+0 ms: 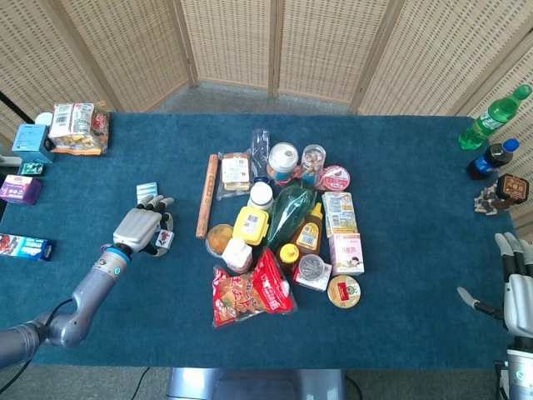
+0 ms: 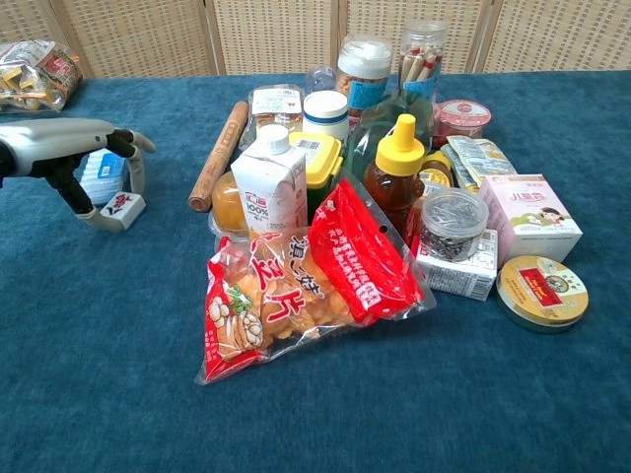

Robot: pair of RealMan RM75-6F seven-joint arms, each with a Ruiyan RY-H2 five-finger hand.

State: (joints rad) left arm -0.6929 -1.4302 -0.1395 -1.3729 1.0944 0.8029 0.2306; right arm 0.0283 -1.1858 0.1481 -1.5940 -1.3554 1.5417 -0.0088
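My left hand (image 1: 143, 227) (image 2: 84, 158) hovers low over a small white mahjong tile (image 1: 166, 240) (image 2: 120, 207) that lies on the blue table cloth. In the chest view the thumb reaches down to the tile's left side and the fingers curve down over its right side; the tile still rests on the cloth. Just behind it lies a light blue pack (image 1: 146, 191) (image 2: 102, 175), partly hidden by the hand. My right hand (image 1: 516, 287) stays at the table's right edge, fingers spread, holding nothing.
A wooden rolling pin (image 1: 206, 194) (image 2: 219, 156) lies right of the tile. A crowded pile fills the middle: red snack bag (image 2: 306, 286), milk carton (image 2: 271, 182), honey bottle (image 2: 399, 177), pink box (image 2: 537, 217), round tin (image 2: 541, 291). Boxes (image 1: 20, 189) line the left edge, bottles (image 1: 493, 117) the far right.
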